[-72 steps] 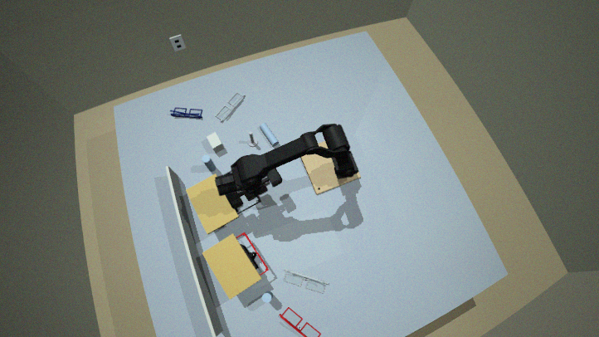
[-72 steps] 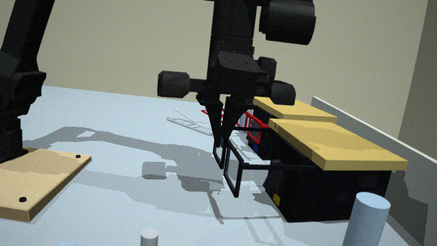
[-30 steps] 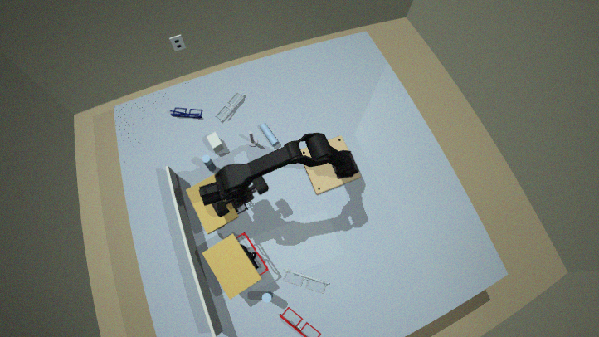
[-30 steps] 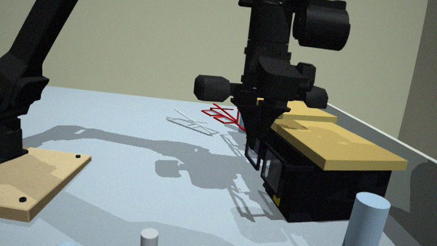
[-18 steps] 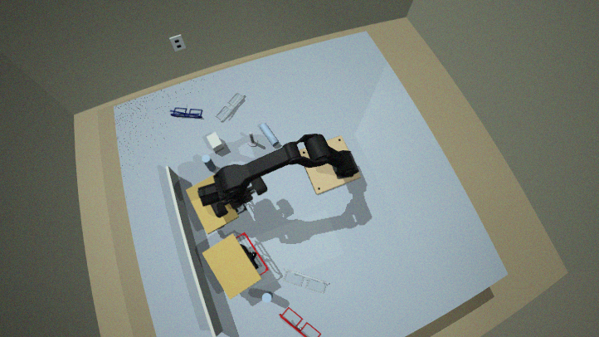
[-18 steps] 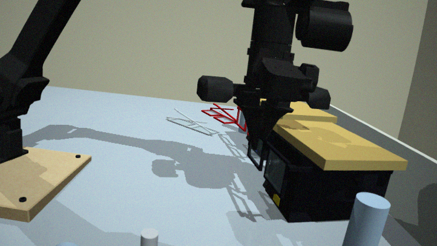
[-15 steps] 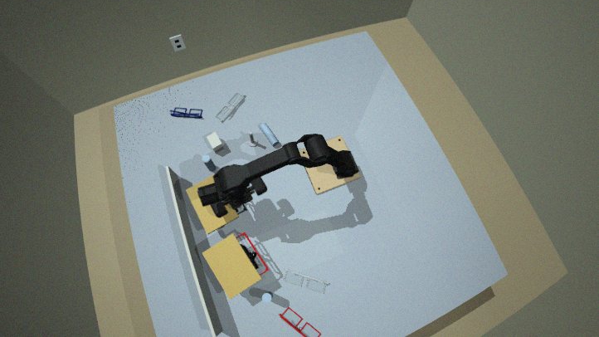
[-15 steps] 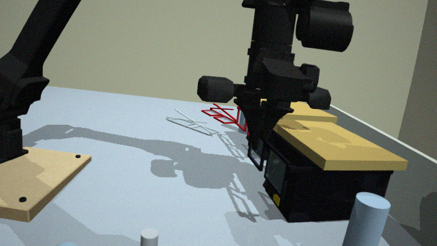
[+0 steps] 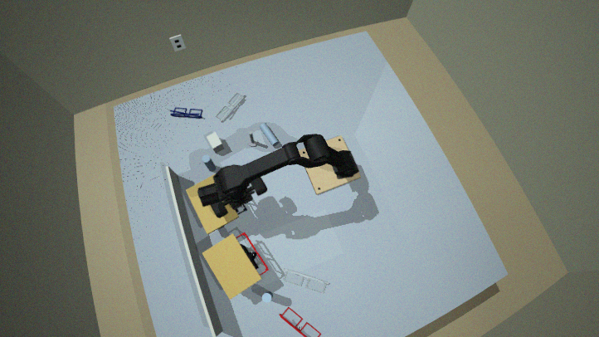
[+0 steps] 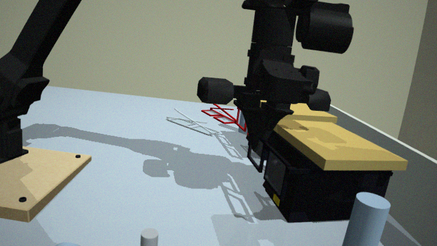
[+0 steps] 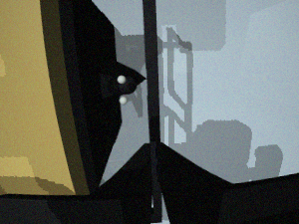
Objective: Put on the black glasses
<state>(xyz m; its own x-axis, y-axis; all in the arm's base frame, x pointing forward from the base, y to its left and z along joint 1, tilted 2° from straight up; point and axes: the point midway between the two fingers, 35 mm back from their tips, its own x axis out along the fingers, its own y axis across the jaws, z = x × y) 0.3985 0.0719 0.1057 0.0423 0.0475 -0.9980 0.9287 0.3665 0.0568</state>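
Note:
The black glasses [image 10: 275, 170] [image 11: 150, 74] are held by the front frame, lenses roughly upright, close in front of the yellow-tagged head. My gripper [image 10: 256, 143] [image 11: 152, 149] is shut on them. The black head [image 10: 322, 194] stands under a yellow board [image 10: 361, 152] [image 11: 25, 99] [image 9: 223, 222], with the yellow tag [image 10: 276, 199] low on its front. In the wrist view the nose [image 11: 132, 81] points at the frame bar and nearly meets it; contact cannot be told. One temple runs back along the head's near side; the far temple and both ears are hidden.
The other head, under its yellow board [image 9: 231, 266] [image 10: 314, 111], wears red glasses [image 9: 256, 251]. A low wall [image 9: 187, 242] stands behind both heads. Blue cylinders [image 10: 366, 220] [image 9: 266, 297] stand beside them. Loose red glasses [image 9: 291, 320], clear glasses [image 9: 304, 280] and blue glasses [image 9: 187, 113] lie farther off.

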